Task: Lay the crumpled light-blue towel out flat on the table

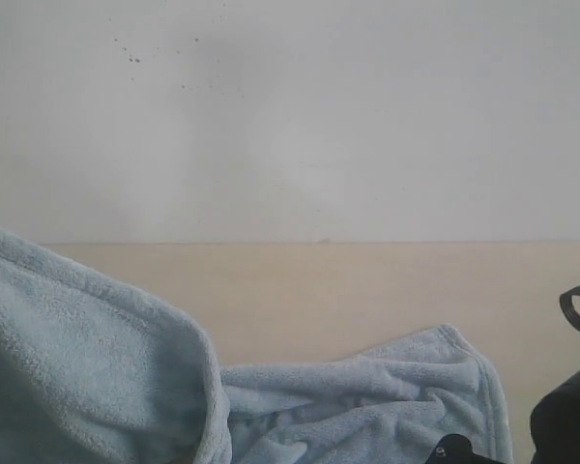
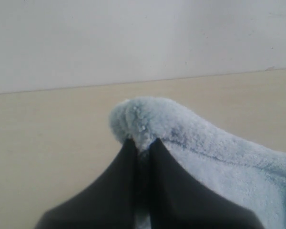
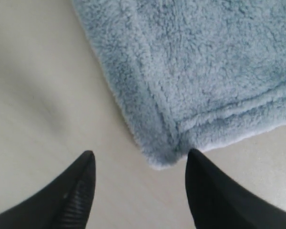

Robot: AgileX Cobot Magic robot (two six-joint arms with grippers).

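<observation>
**Item 1. Towel** [image 1: 348,406]: pale blue, fluffy, hemmed. In the exterior view one part is raised at 8 o'clock. The rest lies rumpled on the worktop between 5 and 6 o'clock. Not flat.

**Item 2. Worktop** [image 1: 367,290]: plain beige, bare toward 12 o'clock as far as the white wall [image 1: 290,116].

**Item 3. My left claw** [image 2: 142,143]: clamped tight on a bunched fold of the towel, with pile bulging past the tips. I judge this is the raised part.

**Item 4. My right claw** [image 3: 140,153]: fingers apart, gripping nothing. The towel's hemmed corner [image 3: 164,155] lies flat on the worktop, pointing into the gap between my two tips. I cannot tell whether the tips touch the worktop.

**Item 5. Step in hand:** as I judge it, one end is secured and the second hold is being lined up. The spreading itself is not yet done.

**Item 6. Next move calls for:**
- Bring the right claw onto that corner and close on the hem. The cloth lies flat, so one tip must get under its edge.
- Draw my claws apart, toward 9 and 3 o'clock in the exterior view, until the rumples pull out.
- Lower both ends together.
</observation>
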